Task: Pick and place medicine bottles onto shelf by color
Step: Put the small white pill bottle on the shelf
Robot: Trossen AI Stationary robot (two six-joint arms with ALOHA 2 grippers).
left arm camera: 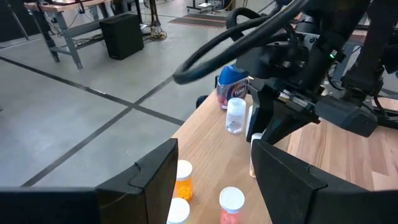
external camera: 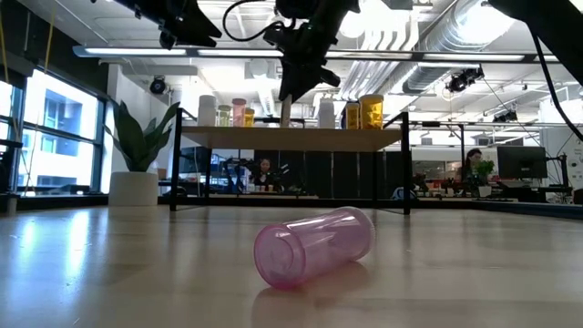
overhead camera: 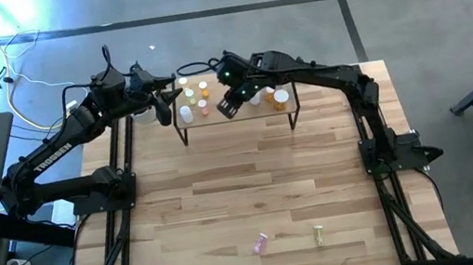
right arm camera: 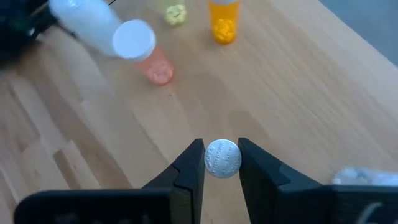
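Note:
The shelf (overhead camera: 244, 118) stands at the table's far middle with several medicine bottles on it, orange ones (overhead camera: 280, 98) and white-capped ones (overhead camera: 187, 114). My right gripper (overhead camera: 229, 107) hangs over the shelf's middle, shut on a white-capped bottle (right arm camera: 222, 158). My left gripper (left arm camera: 214, 180) hovers open above the shelf's left end with nothing between its fingers. A pink bottle (external camera: 314, 246) lies on its side on the table near the front edge. A yellow-green bottle (overhead camera: 319, 235) lies to the right of it. My right gripper pinches the bottle's round white cap (right arm camera: 222, 155) between its two fingers, one on each side of the rim. The fingers come from above, slanting down. The bottle stays upright below them, and its body (external camera: 285, 111) reaches down to the shelf board.
A blue-capped bottle (left arm camera: 233, 84) and a clear bottle (left arm camera: 236, 115) stand on the shelf behind my right gripper. A white plant pot (external camera: 134, 187) stands on the table beside the shelf's left end. Between the shelf and the two lying bottles the tabletop (overhead camera: 253, 182) is bare wood.

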